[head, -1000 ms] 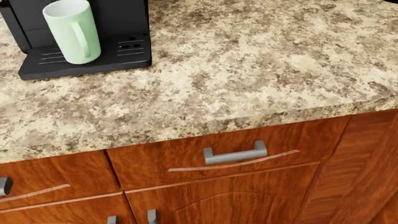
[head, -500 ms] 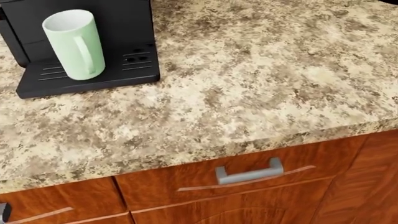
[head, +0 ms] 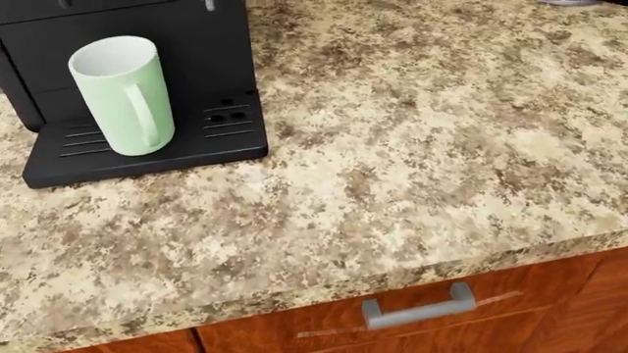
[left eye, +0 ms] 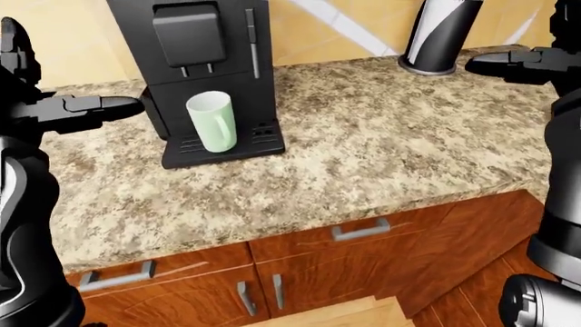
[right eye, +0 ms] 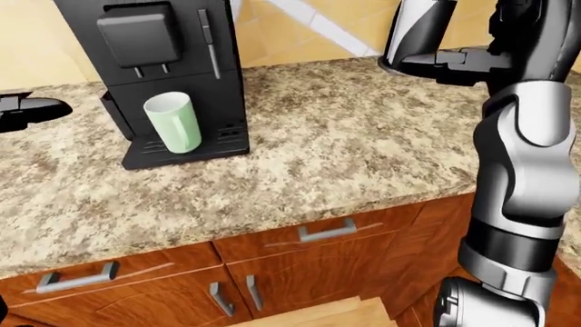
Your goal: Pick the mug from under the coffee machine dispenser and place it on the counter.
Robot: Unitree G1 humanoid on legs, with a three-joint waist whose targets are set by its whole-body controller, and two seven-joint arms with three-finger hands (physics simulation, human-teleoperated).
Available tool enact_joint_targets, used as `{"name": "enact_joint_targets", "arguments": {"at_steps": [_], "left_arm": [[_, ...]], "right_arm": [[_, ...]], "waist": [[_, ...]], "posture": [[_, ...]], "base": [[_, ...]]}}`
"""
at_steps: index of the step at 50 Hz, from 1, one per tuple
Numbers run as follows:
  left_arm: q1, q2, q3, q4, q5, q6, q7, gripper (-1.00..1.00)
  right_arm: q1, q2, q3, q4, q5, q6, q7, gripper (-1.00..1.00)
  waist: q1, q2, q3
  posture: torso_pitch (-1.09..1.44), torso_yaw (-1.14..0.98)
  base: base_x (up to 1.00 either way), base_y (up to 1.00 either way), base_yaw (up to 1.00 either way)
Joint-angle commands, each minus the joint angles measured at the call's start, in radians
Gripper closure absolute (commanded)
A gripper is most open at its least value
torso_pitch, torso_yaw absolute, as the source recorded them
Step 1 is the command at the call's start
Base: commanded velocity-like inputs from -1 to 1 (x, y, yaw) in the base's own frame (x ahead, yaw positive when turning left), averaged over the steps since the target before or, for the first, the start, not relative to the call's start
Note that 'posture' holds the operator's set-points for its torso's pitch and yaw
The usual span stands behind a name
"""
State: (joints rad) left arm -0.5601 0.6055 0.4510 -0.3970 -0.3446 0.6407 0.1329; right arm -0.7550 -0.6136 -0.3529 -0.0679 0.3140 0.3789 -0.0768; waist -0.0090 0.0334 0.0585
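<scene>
A pale green mug (head: pixel 123 95) stands upright on the drip tray (head: pixel 147 158) of the black coffee machine (left eye: pixel 204 61), under its spouts, with the handle towards me. My left hand (left eye: pixel 125 106) hovers open to the left of the machine, fingers stretched towards it and well apart from the mug. At the right of the left-eye view my right hand (left eye: pixel 479 65) is raised over the counter (head: pixel 422 132), open and holding nothing. Neither hand shows in the head view.
A black-and-white cylinder (left eye: pixel 441 34) stands at the counter's top right, close to my right hand. Below the counter edge are wooden drawers and doors with grey handles (left eye: pixel 360 229). A yellow tiled wall (left eye: pixel 349 24) rises behind the machine.
The whole head view has shifted: mug, machine and counter edge have slid down and slightly right in the picture and look larger, so the camera moved. The mug stays on the tray.
</scene>
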Motion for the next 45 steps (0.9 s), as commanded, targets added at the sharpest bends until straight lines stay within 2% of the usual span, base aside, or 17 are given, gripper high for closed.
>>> {"name": "enact_joint_targets", "arguments": {"at_steps": [1, 3, 4, 5, 12, 14, 16, 17, 19, 22, 24, 26, 32, 35, 42, 43, 45], "left_arm": [[-0.020, 0.017, 0.016, -0.020, 0.007, -0.029, 0.005, -1.00], [-0.021, 0.019, 0.017, -0.015, 0.007, -0.031, 0.003, -1.00], [-0.021, 0.019, 0.017, -0.014, 0.007, -0.032, 0.003, -1.00], [-0.019, 0.018, 0.017, -0.019, 0.007, -0.031, 0.004, -1.00], [-0.016, 0.019, 0.021, -0.025, 0.004, -0.026, 0.005, -1.00], [-0.020, 0.022, 0.021, -0.022, 0.003, -0.024, 0.005, -1.00], [-0.021, 0.023, 0.021, -0.019, 0.003, -0.026, 0.005, -1.00], [-0.021, 0.023, 0.021, -0.019, 0.003, -0.027, 0.005, -1.00], [-0.018, 0.021, 0.021, -0.022, 0.003, -0.026, 0.006, -1.00], [-0.017, 0.021, 0.021, -0.025, 0.002, -0.025, 0.007, -1.00], [-0.017, 0.021, 0.021, -0.026, 0.002, -0.025, 0.008, -1.00], [-0.018, 0.021, 0.020, -0.023, 0.003, -0.026, 0.007, -1.00], [-0.019, 0.021, 0.020, -0.023, 0.002, -0.026, 0.008, -1.00], [-0.028, 0.027, 0.019, -0.017, 0.001, -0.023, 0.008, -1.00], [-0.023, 0.027, 0.020, -0.015, 0.002, -0.028, 0.007, -1.00], [-0.024, 0.027, 0.020, -0.015, 0.002, -0.027, 0.008, -1.00], [-0.021, 0.025, 0.020, -0.018, 0.003, -0.027, 0.009, -1.00]], "right_arm": [[-0.027, -0.011, -0.004, -0.027, 0.001, -0.027, 0.004, -1.00], [-0.027, -0.011, -0.004, -0.027, 0.001, -0.026, 0.004, -1.00], [-0.027, -0.011, -0.004, -0.027, 0.000, -0.027, 0.005, -1.00], [-0.027, -0.011, -0.004, -0.026, -0.001, -0.029, 0.004, -1.00], [-0.024, -0.010, -0.004, -0.030, -0.001, -0.028, 0.005, -1.00], [-0.024, -0.010, -0.004, -0.029, -0.001, -0.028, 0.007, -1.00], [-0.025, -0.010, -0.005, -0.028, -0.002, -0.028, 0.006, -1.00], [-0.024, -0.009, -0.005, -0.028, -0.003, -0.030, 0.006, -1.00], [-0.023, -0.007, -0.005, -0.026, -0.003, -0.031, 0.002, -1.00], [-0.033, -0.008, -0.005, -0.009, -0.008, -0.041, -0.004, -1.00], [-0.034, -0.007, -0.009, -0.012, 0.009, -0.027, -0.010, -1.00], [-0.033, -0.003, -0.008, -0.015, 0.021, -0.015, -0.017, -1.00], [-0.042, -0.008, 0.000, -0.008, 0.032, -0.005, -0.031, -1.00], [-0.039, -0.007, 0.022, -0.002, -0.036, -0.020, -0.035, -1.00], [-0.032, 0.000, 0.014, 0.003, -0.062, -0.060, -0.014, -1.00], [-0.030, 0.004, 0.012, -0.003, -0.063, -0.054, -0.015, -1.00], [-0.025, 0.007, 0.017, -0.017, -0.075, -0.057, -0.005, -1.00]], "waist": [[0.001, 0.007, -0.018], [-0.003, 0.066, -0.029], [0.007, 0.030, -0.027], [0.000, 0.046, -0.027], [0.014, -0.015, -0.025], [0.019, -0.048, -0.027], [0.021, -0.111, -0.042], [0.011, -0.068, -0.031], [0.012, -0.082, -0.030], [0.006, -0.063, -0.022], [-0.001, -0.044, -0.011], [-0.009, -0.002, -0.015], [-0.004, -0.025, -0.029], [0.002, -0.030, -0.030], [0.008, -0.035, -0.032], [0.020, -0.029, -0.050], [0.036, -0.030, -0.038]], "posture": [[0.00, 0.00], [0.00, 0.00], [0.00, 0.00], [0.00, 0.00], [0.00, 0.00], [0.00, 0.00], [0.00, 0.00], [0.00, 0.00], [0.00, 0.00], [0.00, 0.00], [0.00, 0.00], [0.00, 0.00], [0.00, 0.00], [0.00, 0.00], [0.00, 0.00], [0.00, 0.00], [0.00, 0.00]], "base": [[0.15, 0.02, 0.00], [0.15, 0.01, 0.00], [0.16, 0.02, 0.00], [0.14, 0.02, 0.00], [0.15, 0.01, 0.00], [0.15, 0.02, 0.00], [0.15, 0.02, 0.00], [0.14, 0.02, 0.00], [0.14, 0.01, 0.00], [0.02, 0.00, 0.00], [0.00, 0.00, 0.00], [0.00, 0.00, 0.00], [0.00, 0.00, 0.00], [0.00, 0.00, 0.00], [0.00, 0.00, 0.00], [0.00, 0.00, 0.40], [0.00, 0.00, 1.00]]}}
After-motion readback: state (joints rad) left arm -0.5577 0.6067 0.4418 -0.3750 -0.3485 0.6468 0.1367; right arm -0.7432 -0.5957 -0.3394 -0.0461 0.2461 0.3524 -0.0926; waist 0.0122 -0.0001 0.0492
